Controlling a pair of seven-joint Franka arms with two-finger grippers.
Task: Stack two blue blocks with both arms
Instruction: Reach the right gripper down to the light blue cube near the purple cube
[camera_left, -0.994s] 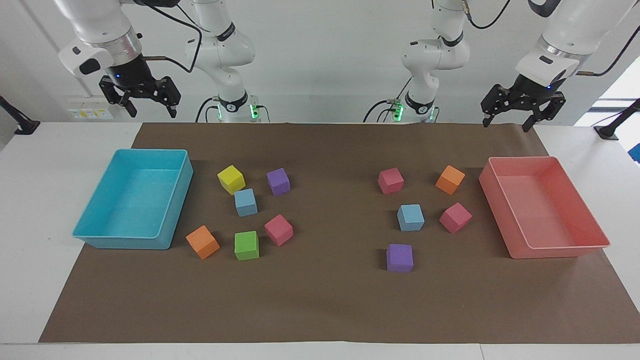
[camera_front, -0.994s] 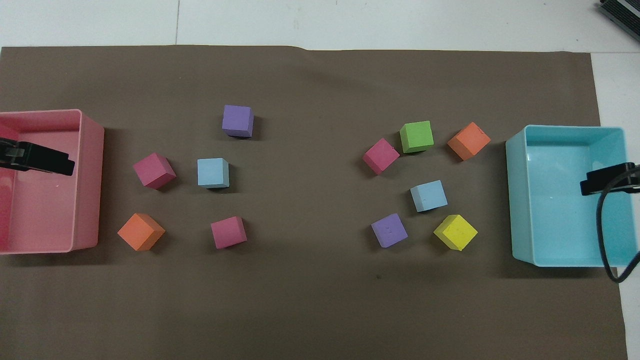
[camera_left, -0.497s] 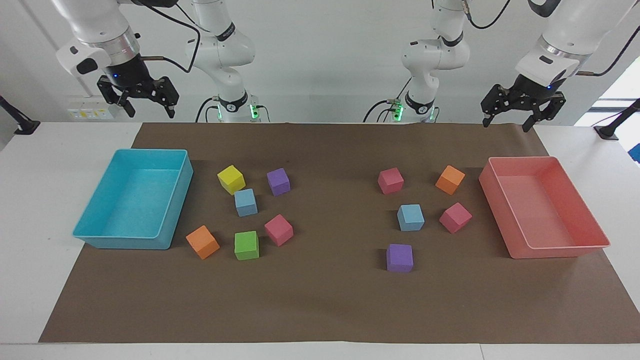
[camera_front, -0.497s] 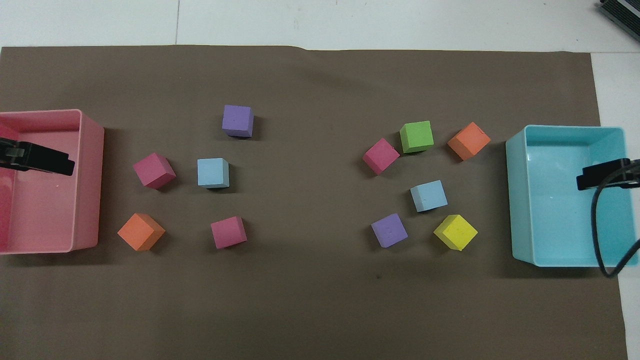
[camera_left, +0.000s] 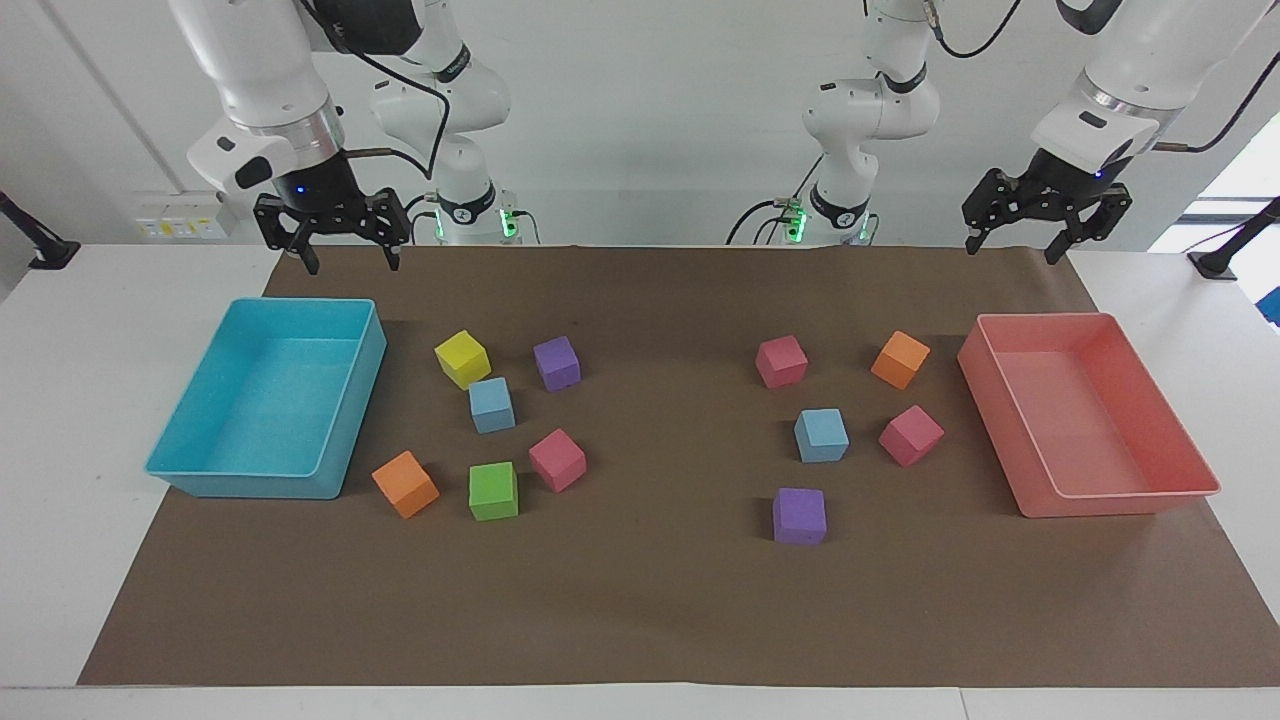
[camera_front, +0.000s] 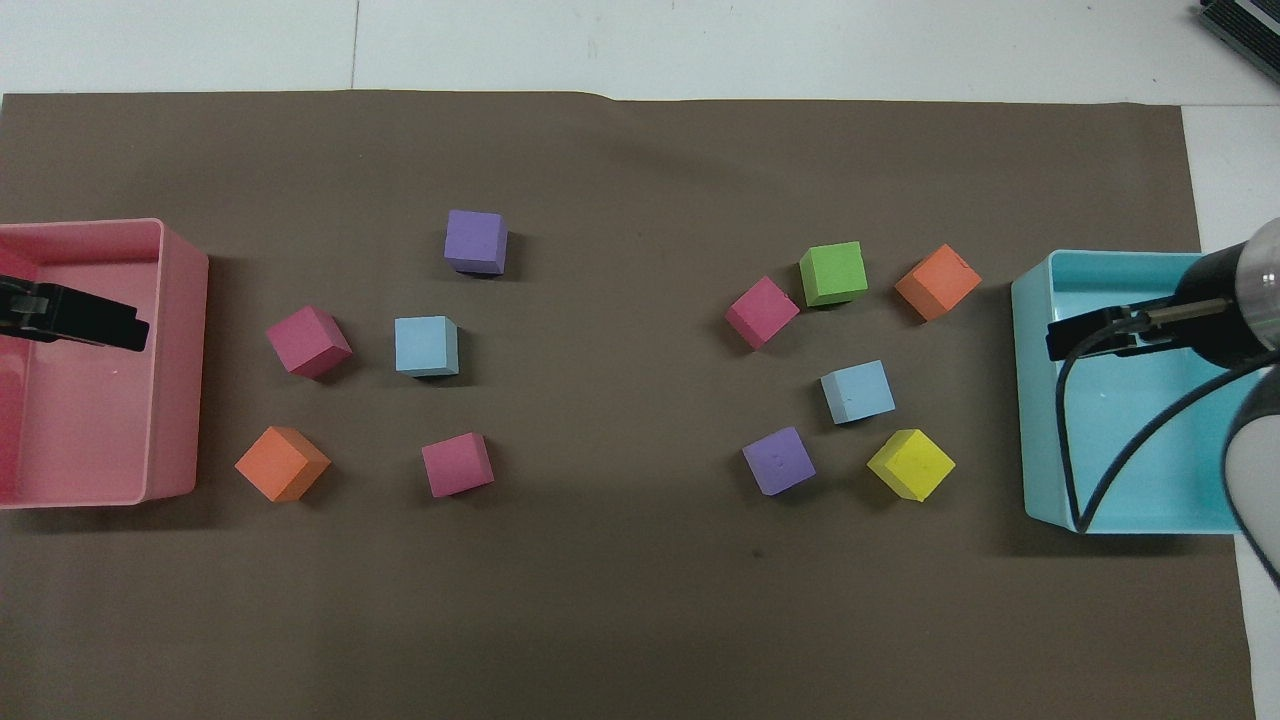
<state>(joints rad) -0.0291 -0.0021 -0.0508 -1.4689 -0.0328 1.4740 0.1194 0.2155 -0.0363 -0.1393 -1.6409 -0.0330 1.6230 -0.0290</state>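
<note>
Blue blocks (camera_left: 491, 404) (camera_left: 821, 435) sitting apart on counter (camera_left: 640, 600), right tool (camera_left: 343, 238) hovering spread over turquoise tray (camera_left: 345, 440), left tool (camera_left: 1016, 222) waiting spread

Two white jointed arms (camera_left: 260, 70) — silver wrist rings, black cables, green-lit bases — end in black grippers.

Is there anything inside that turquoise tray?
The turquoise tray looks empty: its bare floor shows in the facing view. In the overhead view the raised right gripper and its cable cover part of the floor.
</note>
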